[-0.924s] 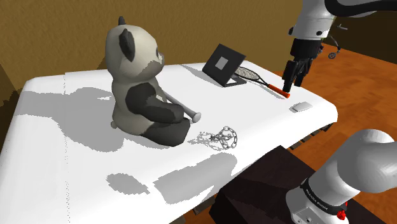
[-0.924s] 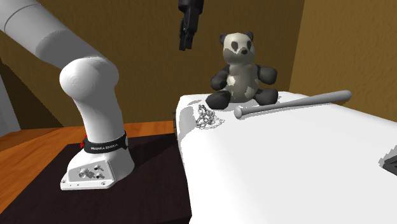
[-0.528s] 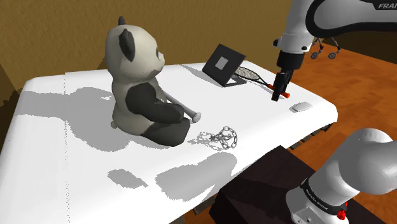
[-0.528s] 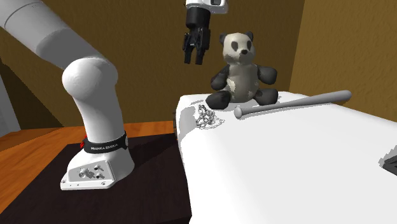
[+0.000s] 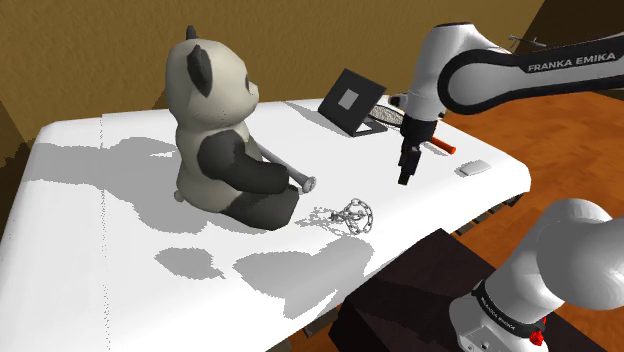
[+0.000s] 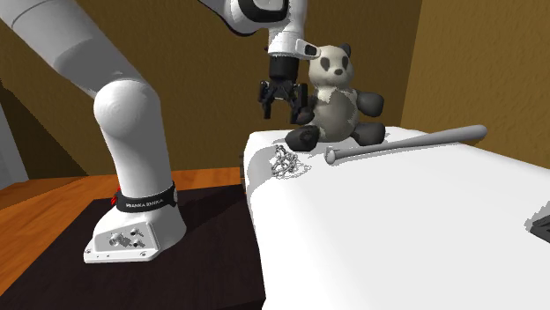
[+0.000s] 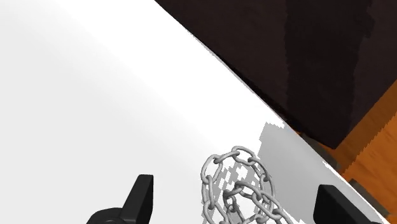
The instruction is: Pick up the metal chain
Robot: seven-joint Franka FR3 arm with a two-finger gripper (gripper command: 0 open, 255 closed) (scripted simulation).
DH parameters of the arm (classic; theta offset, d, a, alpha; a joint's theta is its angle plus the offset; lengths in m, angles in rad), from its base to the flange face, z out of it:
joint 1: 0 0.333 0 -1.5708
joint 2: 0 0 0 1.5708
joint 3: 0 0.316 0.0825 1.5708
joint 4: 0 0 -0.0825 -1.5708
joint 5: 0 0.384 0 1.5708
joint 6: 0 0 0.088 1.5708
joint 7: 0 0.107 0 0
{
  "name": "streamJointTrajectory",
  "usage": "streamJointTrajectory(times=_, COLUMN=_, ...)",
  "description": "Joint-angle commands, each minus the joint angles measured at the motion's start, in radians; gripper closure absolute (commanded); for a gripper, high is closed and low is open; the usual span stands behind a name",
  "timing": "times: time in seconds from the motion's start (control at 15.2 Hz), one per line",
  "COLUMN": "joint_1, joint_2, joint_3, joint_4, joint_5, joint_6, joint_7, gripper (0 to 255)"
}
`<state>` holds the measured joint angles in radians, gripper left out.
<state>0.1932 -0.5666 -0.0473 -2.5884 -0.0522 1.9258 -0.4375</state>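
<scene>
the small heap of silver metal chain (image 5: 352,216) lies on the white tabletop (image 5: 120,260) near its front edge, in the lower middle of the shoulder view, close beside the foot of the big grey and white panda toy (image 5: 225,140). the black fingers (image 6: 264,107) stand wide apart and hold nothing. in the wrist view the chain (image 7: 238,191) sits between the two fingers (image 7: 141,194), at the bottom middle of the frame, untouched. i judge the coming move is mostly straight down; the heap has no clear long axis.
</scene>
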Motion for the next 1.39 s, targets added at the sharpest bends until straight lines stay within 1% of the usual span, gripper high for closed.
streamJointTrajectory(times=0.0, joint_1=0.031, joint_2=0.058, joint_3=-0.010, joint_4=-0.016, joint_5=0.000, joint_6=0.093, joint_7=-0.079, gripper=0)
streamJointTrajectory(times=0.4, joint_1=0.123, joint_2=0.221, joint_3=-0.026, joint_4=-0.060, joint_5=0.019, joint_6=0.346, joint_7=-0.299, gripper=0)
streamJointTrajectory(times=0.86, joint_1=0.124, joint_2=0.298, joint_3=-0.029, joint_4=-0.100, joint_5=0.022, joint_6=0.463, joint_7=-0.302, gripper=0)
streamJointTrajectory(times=0.99, joint_1=0.124, joint_2=0.305, joint_3=-0.029, joint_4=-0.103, joint_5=0.022, joint_6=0.472, joint_7=-0.302, gripper=0)
streamJointTrajectory(times=1.06, joint_1=0.124, joint_2=0.306, joint_3=-0.029, joint_4=-0.102, joint_5=0.022, joint_6=0.473, joint_7=-0.303, gripper=255)
streamJointTrajectory(times=1.32, joint_1=0.124, joint_2=0.307, joint_3=-0.029, joint_4=-0.101, joint_5=0.022, joint_6=0.473, joint_7=-0.302, gripper=255)
